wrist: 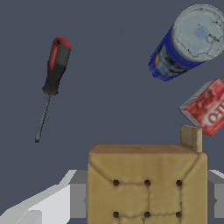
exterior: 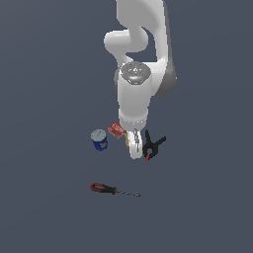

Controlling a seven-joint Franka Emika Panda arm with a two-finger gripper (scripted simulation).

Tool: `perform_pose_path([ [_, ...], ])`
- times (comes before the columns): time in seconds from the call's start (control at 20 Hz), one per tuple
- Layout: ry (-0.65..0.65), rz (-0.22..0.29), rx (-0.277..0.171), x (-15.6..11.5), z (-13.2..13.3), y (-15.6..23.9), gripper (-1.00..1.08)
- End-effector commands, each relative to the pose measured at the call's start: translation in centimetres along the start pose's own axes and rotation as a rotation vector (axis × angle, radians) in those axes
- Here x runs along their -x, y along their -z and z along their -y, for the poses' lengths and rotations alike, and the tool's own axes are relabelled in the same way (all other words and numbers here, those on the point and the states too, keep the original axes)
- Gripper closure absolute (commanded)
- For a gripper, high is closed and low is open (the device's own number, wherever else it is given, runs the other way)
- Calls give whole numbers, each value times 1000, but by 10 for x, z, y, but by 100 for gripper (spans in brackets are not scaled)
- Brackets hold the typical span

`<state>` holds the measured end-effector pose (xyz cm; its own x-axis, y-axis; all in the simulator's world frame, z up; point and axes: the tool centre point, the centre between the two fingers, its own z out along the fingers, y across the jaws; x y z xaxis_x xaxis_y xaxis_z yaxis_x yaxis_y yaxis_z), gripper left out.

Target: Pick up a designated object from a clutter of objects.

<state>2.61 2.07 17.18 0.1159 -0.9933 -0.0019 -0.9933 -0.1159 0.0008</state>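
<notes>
The tan wooden block (wrist: 147,175), with rows of small holes on its face, fills the lower part of the wrist view. It sits between my grey fingers (wrist: 78,199), which press against both of its sides. In the exterior view only a tan sliver of the block (exterior: 127,141) shows beside my gripper (exterior: 133,149), which points straight down amid the clutter. I cannot tell whether the block is off the ground.
A blue can with a grey lid (exterior: 99,139) (wrist: 183,41) and a small red box (exterior: 116,129) (wrist: 206,107) lie close on the exterior view's left. A black clamp with orange tips (exterior: 152,146) lies on its right. A red-and-black screwdriver (exterior: 106,189) (wrist: 54,70) lies nearer the front.
</notes>
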Motion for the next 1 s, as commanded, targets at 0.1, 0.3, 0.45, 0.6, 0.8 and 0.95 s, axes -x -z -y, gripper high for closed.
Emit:
perform_pose_path([
  [0.1,0,2,-1,-38,-19,41,108],
  [0.3,0,2,-1,-72,-35,76,108],
  [0.45,0,2,-1,-96,-46,102,108],
  [0.6,0,2,-1,-117,-56,125,108],
  [0.8,0,1,-1,-142,-66,151,108],
  [0.95,0,0,-1,-155,-71,165,108],
])
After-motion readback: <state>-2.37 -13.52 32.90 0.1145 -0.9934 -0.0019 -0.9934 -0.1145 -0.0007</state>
